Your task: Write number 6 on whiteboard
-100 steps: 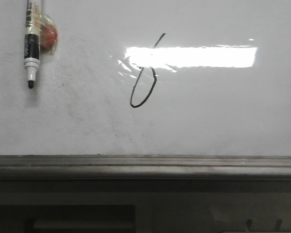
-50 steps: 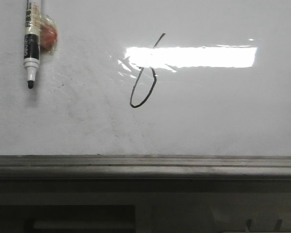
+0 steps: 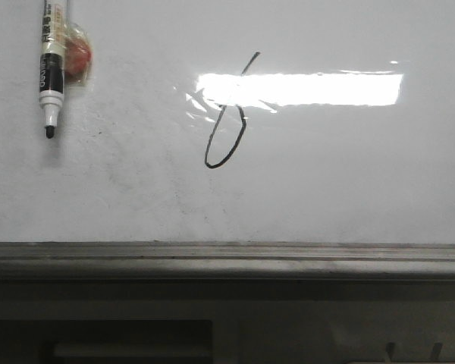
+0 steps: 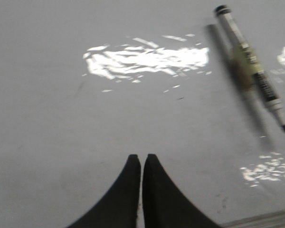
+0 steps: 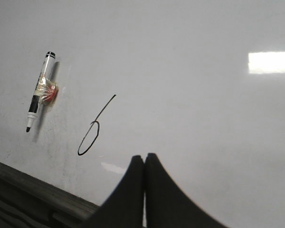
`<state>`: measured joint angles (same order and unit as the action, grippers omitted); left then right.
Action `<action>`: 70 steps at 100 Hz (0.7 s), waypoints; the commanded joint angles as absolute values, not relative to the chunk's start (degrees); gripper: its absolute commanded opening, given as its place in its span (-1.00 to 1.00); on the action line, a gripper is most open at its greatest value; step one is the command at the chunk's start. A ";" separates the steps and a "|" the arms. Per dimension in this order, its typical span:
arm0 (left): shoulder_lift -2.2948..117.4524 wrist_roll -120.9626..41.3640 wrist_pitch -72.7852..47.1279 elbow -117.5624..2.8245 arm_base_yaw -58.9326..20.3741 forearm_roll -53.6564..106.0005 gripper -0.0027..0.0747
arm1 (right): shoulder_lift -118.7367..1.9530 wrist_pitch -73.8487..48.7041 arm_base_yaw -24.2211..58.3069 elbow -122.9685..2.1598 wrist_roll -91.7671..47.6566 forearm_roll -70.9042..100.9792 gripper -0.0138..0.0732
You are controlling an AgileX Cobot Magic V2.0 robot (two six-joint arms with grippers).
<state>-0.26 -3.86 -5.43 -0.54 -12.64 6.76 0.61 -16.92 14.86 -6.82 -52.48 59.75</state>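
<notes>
A thin black number 6 with a narrow loop and long upward tail is drawn on the glossy whiteboard. It also shows in the right wrist view. A black-and-white marker lies uncapped on the board at the far left, tip toward me, with a red lump taped to it. It also shows in the left wrist view and the right wrist view. My left gripper is shut and empty above bare board. My right gripper is shut and empty, beside the 6.
A grey metal strip runs along the board's near edge, with dark furniture below it. A bright lamp reflection crosses the 6's tail. Faint grey smudges mark the board left of the 6.
The marker and the drawn 6 have shifted by a few pixels in the front view. Nothing else differs.
</notes>
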 commanded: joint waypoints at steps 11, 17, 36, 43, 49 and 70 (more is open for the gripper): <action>-1.64 -3.25 2.55 2.25 -6.19 5.88 -0.98 | 1.24 -14.12 14.54 -8.25 -53.11 60.90 -0.83; -1.64 -3.25 2.56 2.25 -4.99 5.49 -0.98 | 1.24 -14.12 14.54 -8.25 -53.11 60.90 -0.83; -2.07 -3.47 1.07 2.36 -2.84 5.49 -0.98 | 1.24 -14.09 14.54 -8.25 -53.11 60.90 -0.83; -2.07 -3.47 0.96 2.36 -2.84 5.49 -0.98 | 1.24 -14.09 14.54 -8.25 -53.11 60.90 -0.83; -2.07 -3.47 0.82 2.36 -2.84 5.49 -0.98 | 1.24 -14.09 14.54 -8.25 -53.11 60.90 -0.83; -2.07 -3.47 0.58 2.36 -2.84 5.61 -0.98 | 1.24 -14.09 14.54 -8.25 -53.11 60.90 -0.83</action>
<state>-0.26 -3.73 -3.17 -0.54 -2.90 5.49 0.61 -16.92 14.86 -6.82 -52.48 59.74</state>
